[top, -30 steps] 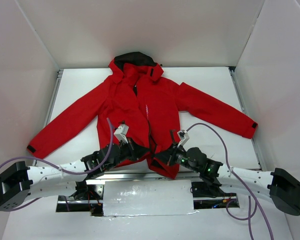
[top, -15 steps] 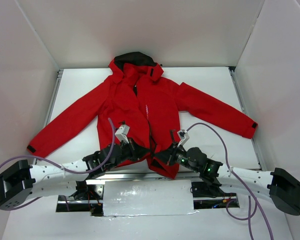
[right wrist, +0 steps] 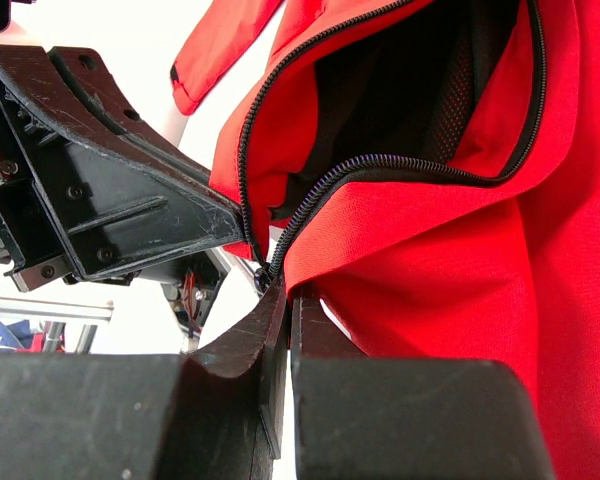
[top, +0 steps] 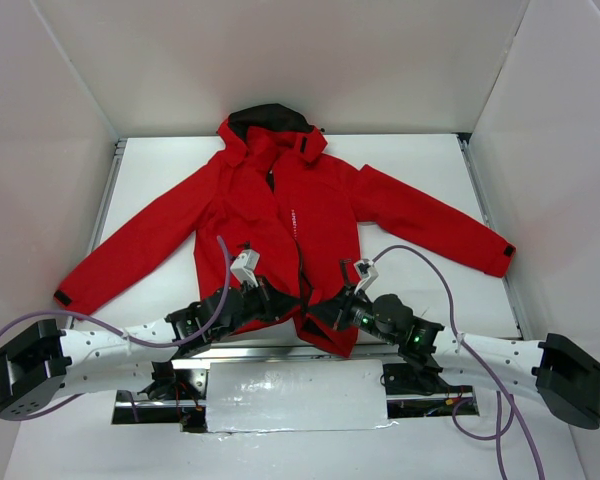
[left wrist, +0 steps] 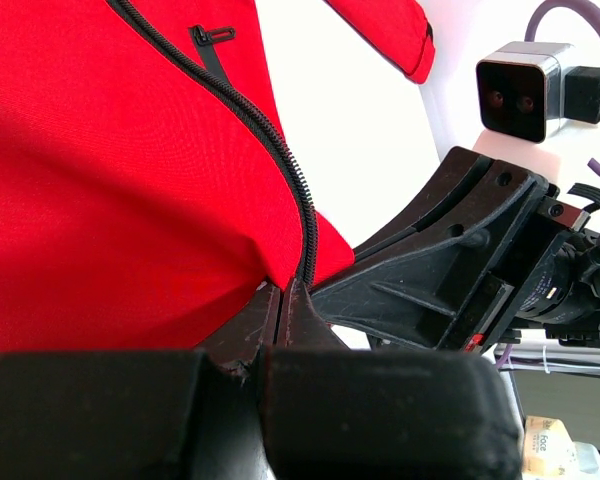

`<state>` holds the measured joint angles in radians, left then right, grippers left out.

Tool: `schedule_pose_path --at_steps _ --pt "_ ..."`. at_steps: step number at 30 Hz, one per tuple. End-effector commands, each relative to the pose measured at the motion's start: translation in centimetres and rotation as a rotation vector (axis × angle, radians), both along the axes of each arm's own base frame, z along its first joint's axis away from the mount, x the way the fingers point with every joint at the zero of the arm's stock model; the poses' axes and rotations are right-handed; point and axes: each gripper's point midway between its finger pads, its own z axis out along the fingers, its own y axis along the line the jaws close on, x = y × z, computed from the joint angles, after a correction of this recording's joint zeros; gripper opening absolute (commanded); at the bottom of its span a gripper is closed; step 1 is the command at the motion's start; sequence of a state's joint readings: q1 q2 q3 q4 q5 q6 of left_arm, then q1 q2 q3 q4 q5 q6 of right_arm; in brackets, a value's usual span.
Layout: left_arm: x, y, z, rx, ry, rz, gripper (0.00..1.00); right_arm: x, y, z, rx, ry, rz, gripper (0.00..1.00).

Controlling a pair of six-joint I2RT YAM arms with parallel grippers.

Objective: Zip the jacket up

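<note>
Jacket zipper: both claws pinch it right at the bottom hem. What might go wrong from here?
The left gripper and right gripper each pinch only a thin edge of the jacket, so fabric may slip free. They sit almost touching, so they might collide. The zipper teeth gape apart above and may misalign.

White-walled test bay, seen from above: a flat white table (top: 420, 165) lies in front of me, boxed in by a plain white back wall (top: 280, 60), a white wall on my left (top: 30, 150) and another on my right (top: 570, 150). A silver metal rail (top: 105, 190) runs along the table's left edge, and a matching rail (top: 485, 205) along the right. A crinkled silver foil sheet (top: 295, 395) covers the near edge. Off the table, a small pale yellow printed carton (left wrist: 552, 440) sits low at the side.
</note>
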<state>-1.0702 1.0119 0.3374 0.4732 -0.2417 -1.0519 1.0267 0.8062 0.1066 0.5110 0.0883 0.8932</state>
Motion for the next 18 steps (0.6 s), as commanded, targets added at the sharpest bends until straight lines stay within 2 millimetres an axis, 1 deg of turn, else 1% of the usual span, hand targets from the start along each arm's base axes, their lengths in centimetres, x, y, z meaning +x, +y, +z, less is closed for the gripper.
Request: schedule_pose_path --at_steps 1,4,11,13,16,18 --pt "0.1 -0.5 1.9 -0.076 -0.027 0.000 0.00 1.0 0.7 3.6 0.088 -0.061 -0.019 0.00" --pt "0.2 -0.3 1.5 -0.064 -0.019 0.008 0.00 1.0 0.7 3.7 0.087 -0.062 -0.022 0.00" --pt "0.1 -0.4 1.5 -0.067 -0.025 -0.002 0.00 1.3 0.7 3.7 0.082 -0.046 -0.042 0.00" --pt "0.1 -0.3 1.4 -0.064 -0.025 0.001 0.00 1.4 0.6 3.5 0.075 -0.041 -0.048 0.00" --pt "0.2 0.0 1.2 -0.062 -0.022 0.014 0.00 2.1 0.3 3.4 0.046 -0.026 -0.087 0.00" --pt "0.2 0.2 1.0 -0.058 -0.022 0.018 0.00 2.0 0.4 3.4 0.047 -0.020 -0.086 0.00"
